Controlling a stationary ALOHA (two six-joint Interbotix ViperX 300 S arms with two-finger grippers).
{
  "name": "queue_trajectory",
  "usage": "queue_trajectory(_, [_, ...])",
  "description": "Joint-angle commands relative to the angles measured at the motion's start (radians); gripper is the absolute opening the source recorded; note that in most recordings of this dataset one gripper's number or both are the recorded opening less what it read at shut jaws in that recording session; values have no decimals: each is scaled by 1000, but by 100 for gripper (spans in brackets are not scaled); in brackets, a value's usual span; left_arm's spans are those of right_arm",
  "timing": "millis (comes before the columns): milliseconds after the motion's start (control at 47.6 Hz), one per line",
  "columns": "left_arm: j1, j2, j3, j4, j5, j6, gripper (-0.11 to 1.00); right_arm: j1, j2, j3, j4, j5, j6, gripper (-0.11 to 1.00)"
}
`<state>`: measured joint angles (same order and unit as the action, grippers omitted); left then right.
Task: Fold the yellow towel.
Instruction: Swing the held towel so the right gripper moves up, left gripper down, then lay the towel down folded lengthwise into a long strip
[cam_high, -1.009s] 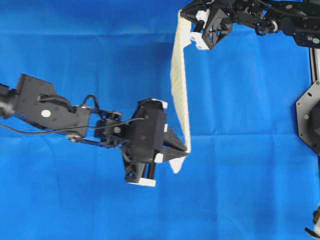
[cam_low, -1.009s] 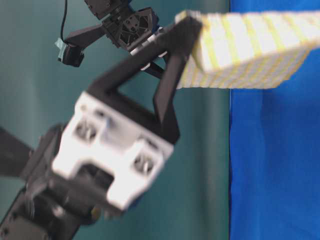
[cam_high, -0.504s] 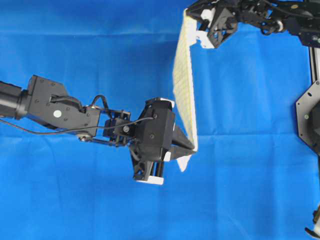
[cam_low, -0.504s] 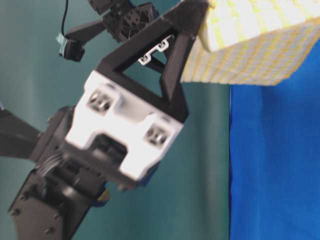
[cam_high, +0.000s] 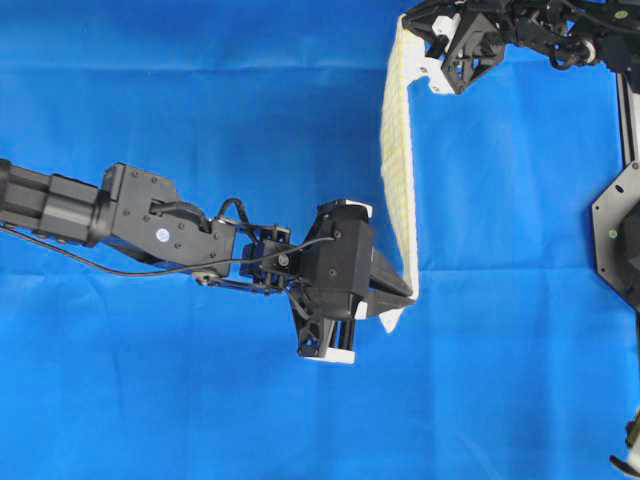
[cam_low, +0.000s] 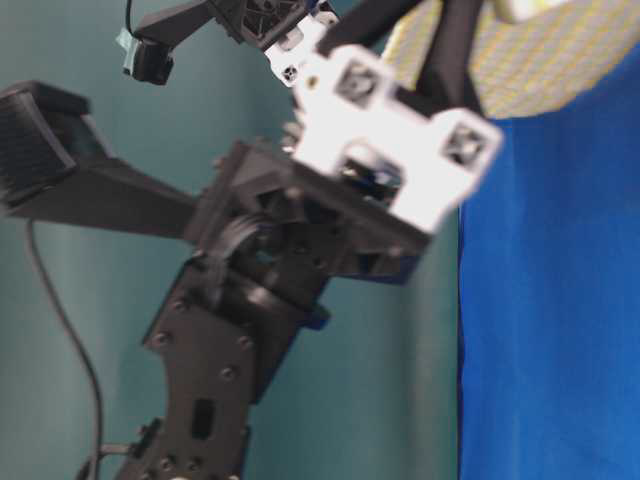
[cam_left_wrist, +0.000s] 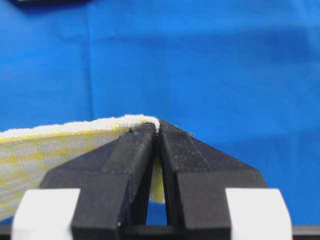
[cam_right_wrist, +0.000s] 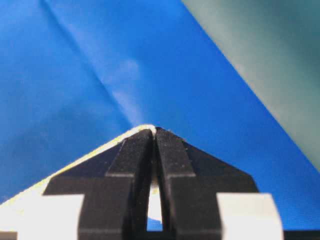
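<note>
Above the blue cloth (cam_high: 200, 90), the yellow towel (cam_high: 398, 170) hangs stretched between both arms, right of centre. Left gripper (cam_high: 405, 297) is clamped on its near corner; right gripper (cam_high: 408, 22) is pinched tight on the far corner.

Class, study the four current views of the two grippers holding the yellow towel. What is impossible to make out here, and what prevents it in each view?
- Overhead: the yellow towel shows edge-on, so its hanging length is hidden.
- Table-level: the left gripper is blurred and covers the towel's corner; the frame top cuts off the rest.
- Right wrist: the right gripper hides almost all the towel.
- Left wrist: the fingers hide the pinched corner.
</note>
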<state>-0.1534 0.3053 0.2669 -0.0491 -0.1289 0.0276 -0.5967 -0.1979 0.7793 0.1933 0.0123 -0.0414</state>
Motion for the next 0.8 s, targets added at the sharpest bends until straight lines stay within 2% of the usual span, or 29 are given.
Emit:
queue_trajectory(0, [-15,-23,-2,-3,-12,-8,2,-6,17,-43,-2,-5,-2,1])
queue_trajectory(210, [-21,-61,94,-3,-21,-61,2,40,138,-140,-2,-3,-2,1])
queue_trajectory(525, [-43,-130,256,-3,-97,-144,3,112,296,-311,-2,-3,-2,1])
queue_trajectory(777, [-48,-161,327,-5,-130,-166,11,133,337,-350,-2,2,0,1])
